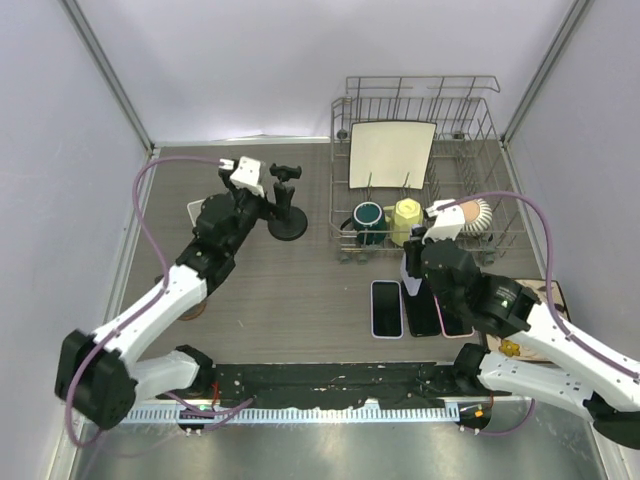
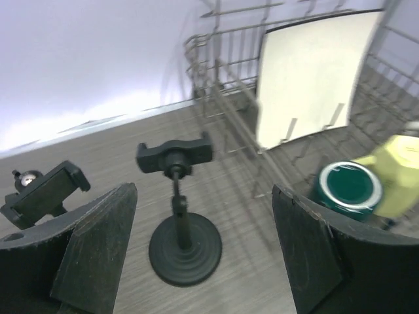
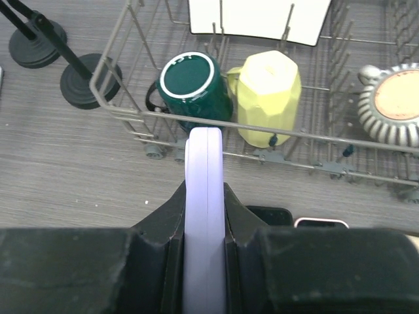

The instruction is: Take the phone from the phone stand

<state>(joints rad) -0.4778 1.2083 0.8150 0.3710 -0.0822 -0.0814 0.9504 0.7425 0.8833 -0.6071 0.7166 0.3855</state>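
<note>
One phone (image 3: 204,157) pinched edge-on by right end effector (image 3: 205,203) | left end effector (image 2: 203,252) spread, facing phone stand (image 2: 177,196)

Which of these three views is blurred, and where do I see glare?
Left wrist view: dish rack and white plate smeared, phone stand slightly soft. Right wrist view: green mug and yellow mug sharp; the phone, very near the lens, soft. Top external view: sharp, with a bright patch low on the back wall.

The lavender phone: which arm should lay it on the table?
Right. The right fingers clamp the lavender phone near the phones lying flat; the left fingers sit open at the stand.
</note>
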